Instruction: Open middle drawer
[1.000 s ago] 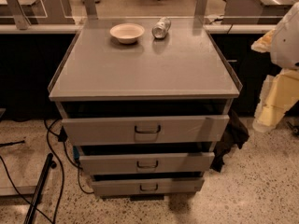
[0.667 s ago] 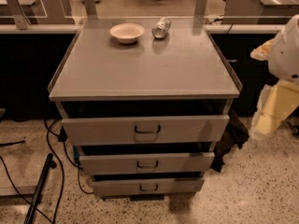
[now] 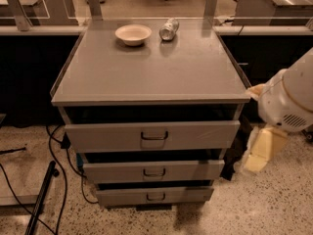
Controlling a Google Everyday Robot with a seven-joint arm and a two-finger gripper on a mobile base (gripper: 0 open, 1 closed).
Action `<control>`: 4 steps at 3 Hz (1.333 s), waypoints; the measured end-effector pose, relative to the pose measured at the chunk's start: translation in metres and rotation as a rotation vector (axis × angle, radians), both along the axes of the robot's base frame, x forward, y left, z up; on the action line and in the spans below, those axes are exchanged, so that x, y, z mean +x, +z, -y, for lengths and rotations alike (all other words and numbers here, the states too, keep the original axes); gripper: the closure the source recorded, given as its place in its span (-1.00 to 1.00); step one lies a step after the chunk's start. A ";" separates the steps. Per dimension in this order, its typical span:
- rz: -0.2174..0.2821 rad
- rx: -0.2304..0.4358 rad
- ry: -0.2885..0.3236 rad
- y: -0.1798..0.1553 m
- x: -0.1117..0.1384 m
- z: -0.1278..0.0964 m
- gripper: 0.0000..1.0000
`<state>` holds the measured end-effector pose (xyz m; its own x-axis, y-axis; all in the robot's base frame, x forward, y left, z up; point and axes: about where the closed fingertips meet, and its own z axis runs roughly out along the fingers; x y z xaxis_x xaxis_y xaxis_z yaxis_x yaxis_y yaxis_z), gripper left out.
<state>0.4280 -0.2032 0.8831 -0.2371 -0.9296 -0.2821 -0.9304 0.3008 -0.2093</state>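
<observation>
While middle drawer (image 3: 153,171) sits unchanged, the gripper (image 3: 264,150) (far right) has dropped.

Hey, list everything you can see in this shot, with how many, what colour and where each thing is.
cabinet: one, grey, centre of the view, flat top
bowl: one, pale cream, back of the cabinet top, left of the can
can: one, silver, lying on its side at the back of the top
top drawer: one, grey, widest, under the top
middle drawer: one, grey, dark loop handle, between the other two
bottom drawer: one, grey, narrowest, lowest
cables: several, black, on the floor at left
robot arm: one, white, right edge
gripper: one, cream, low at right, beside the drawers, touching nothing
</observation>
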 end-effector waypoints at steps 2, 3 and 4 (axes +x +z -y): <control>-0.009 0.038 0.009 -0.050 0.004 -0.010 -1.00; -0.039 0.056 0.039 -0.075 0.001 -0.011 -1.00; -0.046 0.055 0.101 -0.122 0.000 -0.017 -1.00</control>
